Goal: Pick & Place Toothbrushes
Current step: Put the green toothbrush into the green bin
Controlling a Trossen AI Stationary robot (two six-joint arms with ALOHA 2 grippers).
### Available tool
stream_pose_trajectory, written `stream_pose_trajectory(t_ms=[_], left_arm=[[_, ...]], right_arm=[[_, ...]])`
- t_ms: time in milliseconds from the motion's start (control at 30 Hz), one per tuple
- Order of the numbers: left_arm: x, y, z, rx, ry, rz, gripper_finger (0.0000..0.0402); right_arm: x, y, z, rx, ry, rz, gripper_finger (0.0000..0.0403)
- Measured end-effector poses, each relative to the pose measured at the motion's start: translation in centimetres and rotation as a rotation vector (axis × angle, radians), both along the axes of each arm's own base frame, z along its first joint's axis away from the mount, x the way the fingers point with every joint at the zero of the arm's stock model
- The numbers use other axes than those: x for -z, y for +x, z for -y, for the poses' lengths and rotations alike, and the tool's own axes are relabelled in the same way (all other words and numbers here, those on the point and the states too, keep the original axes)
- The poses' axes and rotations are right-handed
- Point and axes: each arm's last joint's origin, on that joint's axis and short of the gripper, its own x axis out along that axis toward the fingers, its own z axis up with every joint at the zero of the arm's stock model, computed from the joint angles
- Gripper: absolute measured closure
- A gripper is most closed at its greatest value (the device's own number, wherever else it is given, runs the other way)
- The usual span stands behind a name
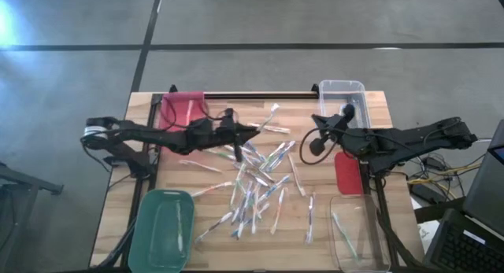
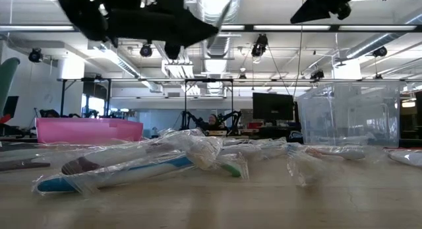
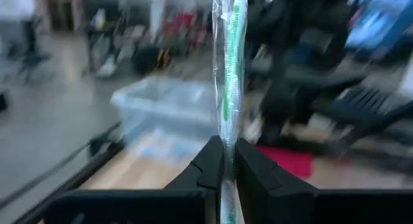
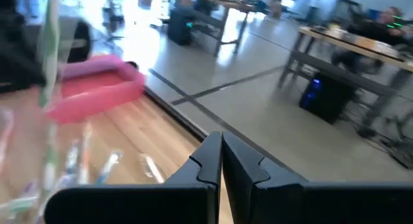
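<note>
Many wrapped toothbrushes (image 1: 256, 182) lie scattered flat on the wooden table's middle and show close up in the low view (image 2: 138, 166). My left gripper (image 1: 253, 131) (image 3: 227, 150) hovers above the pile's far part, shut on one green-accented toothbrush (image 3: 229, 69) in a clear wrapper. That brush also shows in the high view (image 1: 271, 116) and, blurred, in the right wrist view (image 4: 48, 50). My right gripper (image 1: 321, 121) (image 4: 221, 143) is shut on nothing. It hangs in the air beside the far clear bin (image 1: 342, 96). My left gripper pinches the green-accented toothbrush between its two fingers (image 3: 208, 161), which lie across the shaft (image 3: 227, 130). The brush is lifted clear of the table. Most of it stands out beyond the fingertips and a short piece runs back between the fingers.
A pink bin (image 1: 183, 108) sits at the far left, a green bin (image 1: 161, 230) at the near left, and a clear bin (image 1: 358, 234) holding a brush at the near right. A red flat lid (image 1: 349, 172) lies under the right arm. A black bar (image 1: 260, 94) runs along the far edge.
</note>
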Motion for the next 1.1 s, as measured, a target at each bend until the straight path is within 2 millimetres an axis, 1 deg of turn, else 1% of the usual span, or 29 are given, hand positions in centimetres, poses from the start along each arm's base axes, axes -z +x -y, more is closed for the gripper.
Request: stream_pose_trajectory(t_ms=[67, 167, 333, 433, 533, 633, 733, 900, 1100], left_arm=[[0.3, -1.0, 0.2, 0.036, 0.004, 0.076, 0.0374], [1.0, -2.1, 0.4, 0.051, 0.004, 0.139, 0.0374], [1.5, -2.9, 0.7, 0.094, 0.011, 0.185, 0.0374], [1.5, -2.9, 0.9, 0.142, 0.02, 0.19, 0.0374], [1.3, -2.9, 0.9, 0.154, 0.013, 0.205, 0.0374], [1.3, -2.8, 1.1, 0.162, 0.0, 0.203, 0.0374], [1.3, -2.8, 1.3, 0.169, 0.001, 0.203, 0.0374], [1.3, -2.8, 1.3, 0.179, -0.015, 0.207, 0.0374], [1.3, -2.8, 1.3, 0.18, -0.018, 0.207, 0.0374]], right_arm=[[0.1, 1.2, -0.3, -0.057, -0.009, 0.005, 0.0394], [0.2, 3.0, -0.9, -0.206, -0.009, 0.027, 0.0394], [0.3, 5.3, -1.8, -0.432, 0.012, 0.114, 0.0394], [0.7, 6.5, -2.2, -0.488, 0.043, 0.167, 0.0394], [1.1, 7.3, -2.3, -0.49, 0.052, 0.193, 0.0394], [1.3, 7.8, -2.4, -0.491, 0.052, 0.21, 0.0392], [1.0, 7.9, -2.4, -0.494, 0.05, 0.251, 0.0379], [0.6, 7.9, -2.4, -0.497, 0.048, 0.291, 0.0339], [0.5, 8.0, -2.6, -0.547, 0.074, 0.319, 0.0286]])
